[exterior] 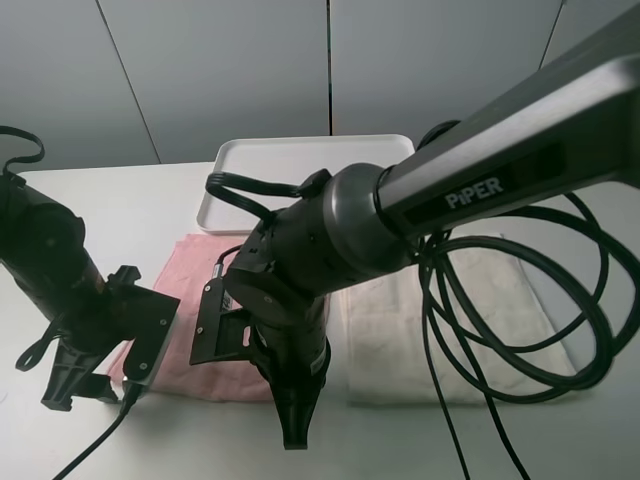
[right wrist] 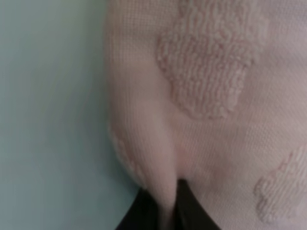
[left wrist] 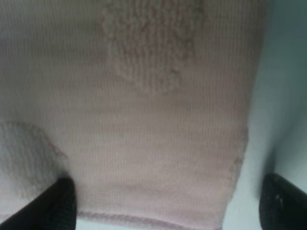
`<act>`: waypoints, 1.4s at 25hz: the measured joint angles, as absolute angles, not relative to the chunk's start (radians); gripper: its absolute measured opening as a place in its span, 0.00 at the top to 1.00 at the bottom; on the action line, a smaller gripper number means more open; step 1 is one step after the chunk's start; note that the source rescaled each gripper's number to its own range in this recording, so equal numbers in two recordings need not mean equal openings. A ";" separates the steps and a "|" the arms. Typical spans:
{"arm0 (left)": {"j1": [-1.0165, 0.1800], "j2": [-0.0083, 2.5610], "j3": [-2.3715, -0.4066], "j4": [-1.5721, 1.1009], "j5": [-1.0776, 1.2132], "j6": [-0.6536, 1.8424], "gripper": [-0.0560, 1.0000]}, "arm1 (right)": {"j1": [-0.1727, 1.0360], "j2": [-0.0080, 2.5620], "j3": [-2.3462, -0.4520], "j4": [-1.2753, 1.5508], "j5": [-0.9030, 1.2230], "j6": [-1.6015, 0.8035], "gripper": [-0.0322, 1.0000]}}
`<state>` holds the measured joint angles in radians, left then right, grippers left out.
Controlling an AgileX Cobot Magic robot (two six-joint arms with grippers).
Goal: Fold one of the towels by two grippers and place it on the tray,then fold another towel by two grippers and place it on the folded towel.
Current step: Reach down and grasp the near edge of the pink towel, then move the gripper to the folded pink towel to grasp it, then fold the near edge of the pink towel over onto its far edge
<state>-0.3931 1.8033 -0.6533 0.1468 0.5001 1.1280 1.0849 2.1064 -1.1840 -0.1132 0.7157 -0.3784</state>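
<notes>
The pink towel (exterior: 192, 262) lies flat on the white worktop (exterior: 120, 205). It sits just in front of the tray (exterior: 300, 160), which is farther back. Beside it, on the right, lies the cream-white towel (exterior: 385, 330). The two towels are very close, side by side. The tray has nothing on it that can be seen.

The pink towel's near edge runs from side to side, and a gripper is at each end of it. The right gripper (exterior: 297, 435) reaches across the middle to the near right corner. In the right wrist view its fingers (right wrist: 196, 213) are pressed together. A little ridge of pink cloth is pinched up between them, so this gripper has hold of the towel.

The left gripper (left wrist: 168, 211) is at the near left corner. Its fingers (left wrist: 55, 206) are spread wide and hold nothing. In the left wrist view one finger is over the pink cloth. The other finger is out past the towel's side edge, over the bare worktop. So the corner of the towel lies between the two fingers, right under them. Whether the fingers touch the cloth cannot be told.

The rest of the towel stretches away from both grippers, toward the tray. It looks like the left fingers need to close on their corner next. Then both corners could likely be lifted and carried toward the far edge, to fold the towel in half.
</notes>
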 joint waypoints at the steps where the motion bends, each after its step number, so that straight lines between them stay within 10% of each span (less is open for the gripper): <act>1: -0.393 1.805 -0.653 0.147 0.498 1.128 0.01 | 1.085 2.106 -1.184 -0.113 0.716 -0.378 0.96; 5: -0.393 1.805 -0.653 0.153 0.480 1.124 0.10 | 1.085 2.108 -1.184 -0.115 0.718 -0.378 0.96; 9: -0.393 1.812 -0.658 0.161 0.441 1.124 0.75 | 1.085 2.108 -1.184 -0.115 0.720 -0.378 0.96; 11: -0.393 1.812 -0.662 0.163 0.437 1.105 0.90 | 1.085 2.108 -1.184 -0.115 0.720 -0.378 0.96; 35: -0.355 1.673 -0.712 -0.104 0.469 0.943 0.90 | 0.957 1.930 -1.182 -0.128 0.737 -0.107 0.97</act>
<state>-0.3546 1.6734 -0.7118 -0.1045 0.4687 0.9432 0.9574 1.9300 -1.1821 -0.1280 0.7373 -0.1072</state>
